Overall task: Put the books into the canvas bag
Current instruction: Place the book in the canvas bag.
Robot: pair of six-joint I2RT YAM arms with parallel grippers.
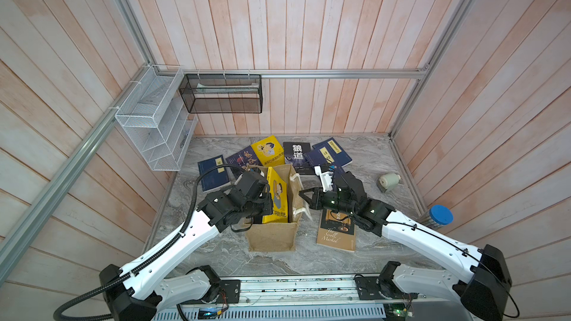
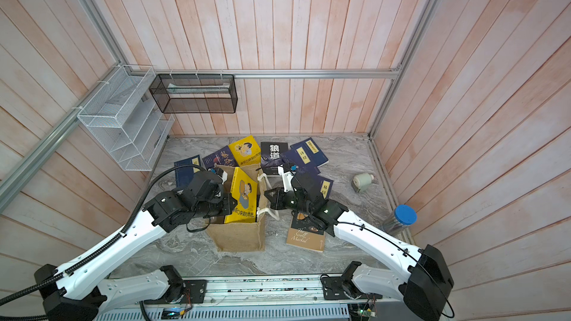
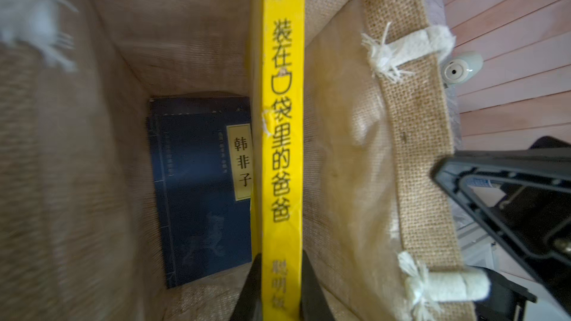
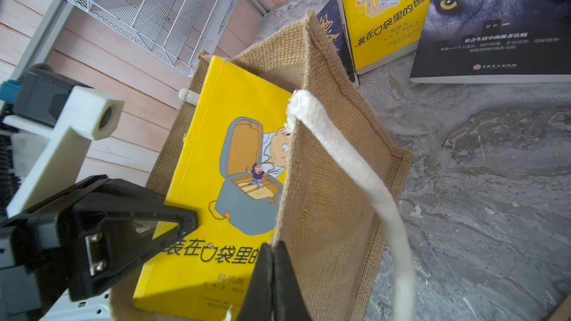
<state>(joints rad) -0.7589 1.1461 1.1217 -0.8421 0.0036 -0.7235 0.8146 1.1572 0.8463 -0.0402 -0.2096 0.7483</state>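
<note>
— Why is the right end effector (image 4: 272,276) up against the canvas bag (image 1: 272,236)?
— Its jaws are pressed shut on the rim of the side wall, beside the rope handle (image 4: 349,162). I'd say that holds the mouth wide.
— And the left end effector (image 3: 279,285)?
— Barely parted, clamped on the spine of the yellow book (image 3: 282,137). It stands on edge, partly inside the bag, above a navy book (image 3: 200,186) lying flat on the bottom.
— The rest?
— Most of the other books (image 1: 296,152) lie fanned on the surface (image 1: 386,162) behind the bag.
</note>
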